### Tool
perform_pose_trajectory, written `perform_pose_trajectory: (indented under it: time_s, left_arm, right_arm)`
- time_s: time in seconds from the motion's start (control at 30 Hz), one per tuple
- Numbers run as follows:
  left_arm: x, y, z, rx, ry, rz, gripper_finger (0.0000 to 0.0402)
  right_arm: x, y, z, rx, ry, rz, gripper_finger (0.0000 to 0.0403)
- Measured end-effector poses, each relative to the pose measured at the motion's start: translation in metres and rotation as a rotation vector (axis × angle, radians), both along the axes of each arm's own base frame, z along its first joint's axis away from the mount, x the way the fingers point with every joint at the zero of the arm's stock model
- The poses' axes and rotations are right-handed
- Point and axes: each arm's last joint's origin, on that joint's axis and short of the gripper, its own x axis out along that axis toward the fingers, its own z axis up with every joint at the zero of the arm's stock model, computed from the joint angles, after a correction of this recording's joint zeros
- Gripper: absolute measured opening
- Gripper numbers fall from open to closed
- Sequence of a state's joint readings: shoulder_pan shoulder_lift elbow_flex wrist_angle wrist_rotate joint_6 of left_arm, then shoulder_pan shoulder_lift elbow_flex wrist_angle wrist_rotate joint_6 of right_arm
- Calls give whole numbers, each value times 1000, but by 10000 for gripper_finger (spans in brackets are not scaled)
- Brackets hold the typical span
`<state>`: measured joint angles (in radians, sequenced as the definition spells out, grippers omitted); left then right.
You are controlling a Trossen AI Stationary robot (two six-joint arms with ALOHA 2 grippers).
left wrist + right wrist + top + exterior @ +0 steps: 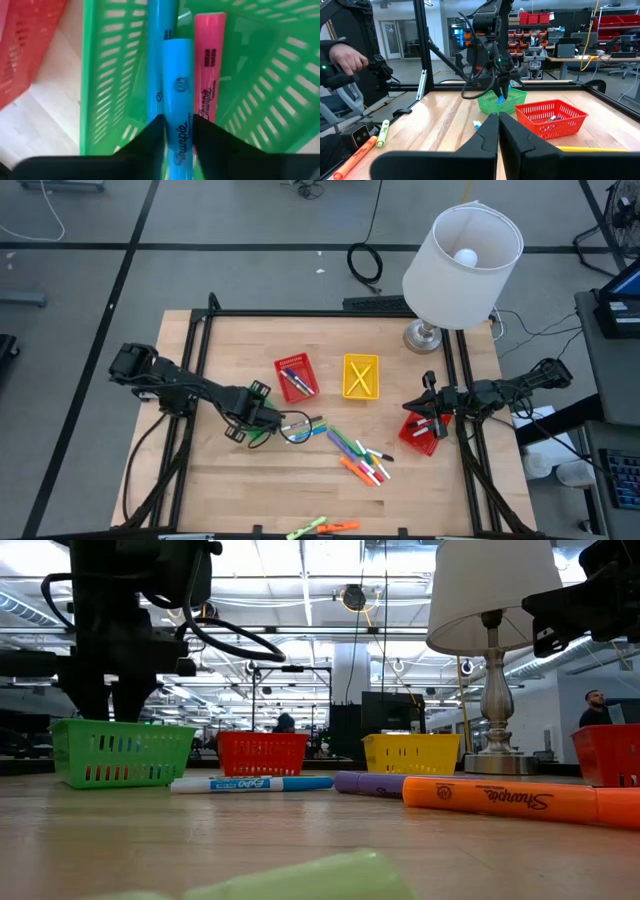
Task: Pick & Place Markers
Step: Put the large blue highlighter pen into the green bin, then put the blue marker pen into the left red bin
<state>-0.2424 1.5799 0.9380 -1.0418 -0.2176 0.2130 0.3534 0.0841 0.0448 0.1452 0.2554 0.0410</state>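
Sharpie-branded blue marker (178, 125) sits between left gripper (178, 131) fingers.

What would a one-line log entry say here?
left end effector: blue marker between fingers, over green basket | right end effector: shut, empty

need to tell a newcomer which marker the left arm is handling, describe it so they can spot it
Find the green basket at the left gripper, left of the red basket in mid-table. Over it, a blue marker sits between the gripper's fingers. It lies atop a second blue marker and beside a pink highlighter; only it sits between the fingers.
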Motion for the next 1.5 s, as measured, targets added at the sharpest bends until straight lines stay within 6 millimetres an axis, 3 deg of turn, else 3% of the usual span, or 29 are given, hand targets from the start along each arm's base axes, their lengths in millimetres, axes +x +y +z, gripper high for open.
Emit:
perform_pose_trajectory:
  time_s: [0.2,0.37,0.47,0.53,0.7,0.8,0.97,1.17,1.5]
  left_arm:
    - [5,-1,17,30,-16,66,229]
    - [16,-4,57,79,-62,95,246]
    - [16,-8,86,47,-190,89,215]
    - [14,-10,107,-21,-366,89,178]
    - [-1,-13,130,-426,-869,35,53]
    - [-21,-8,117,-531,-1047,28,10]
    - [-47,0,81,-644,-1344,57,6]
    - [-72,10,41,-663,-1621,184,6]
    - [-91,9,8,-602,-1704,221,6]
  right_arm:
    - [0,0,0,0,0,0,0]
    - [0,0,0,-1,3,0,0]
    - [0,0,-1,-3,8,0,0]
    - [0,0,-1,-3,8,0,0]
    - [0,0,-2,-9,23,5,0]
    - [0,0,-3,-10,26,5,0]
    - [0,0,-3,-24,30,4,0]
    - [1,0,-4,-40,36,-4,0]
    - [2,0,-5,-18,48,-9,0]
